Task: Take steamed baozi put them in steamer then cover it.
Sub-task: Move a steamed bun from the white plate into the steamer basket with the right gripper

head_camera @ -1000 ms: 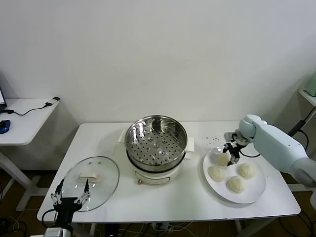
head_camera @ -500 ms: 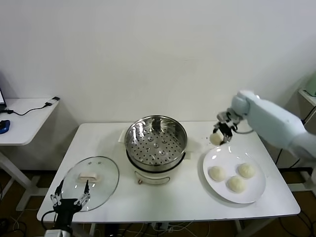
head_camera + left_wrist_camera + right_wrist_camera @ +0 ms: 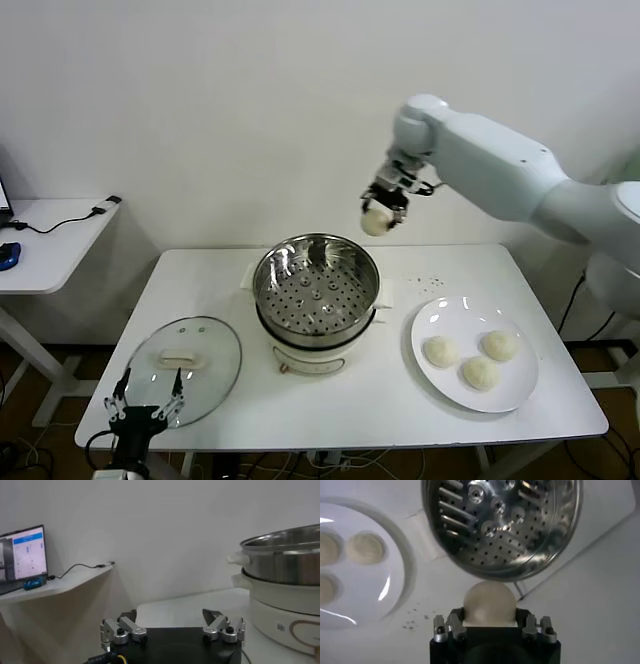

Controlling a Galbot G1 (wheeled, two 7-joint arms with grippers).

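Progress: early. The steamer (image 3: 316, 296) is empty, its perforated tray bare, so no bun is loaded yet. One baozi (image 3: 375, 222) is off the plate and in the air. Three baozi (image 3: 472, 358) remain on the white plate (image 3: 520, 395). The cover (image 3: 187, 368) lies flat on the desk (image 3: 400, 410), not yet touched. Left to do, as I judge it: drop this bun, fetch the other three, then put the lid on.

Right pincer (image 3: 381, 211): closed round the single baozi, jaws parted only by the bun's width. In the right wrist view the bun (image 3: 489, 603) sits snug between the two fingers (image 3: 450, 626), dome outward.

Steamer relative to the right pincer: below it and slightly to the robot's left. The pincer hangs above the pot's far right rim, clear of the metal and not yet over the tray's centre. The plate is well apart, down towards the robot on the right.

Left pincer (image 3: 143, 410): fully spread, holding nothing, parked at the near desk edge just beside the cover. The steamer stands well beyond it.
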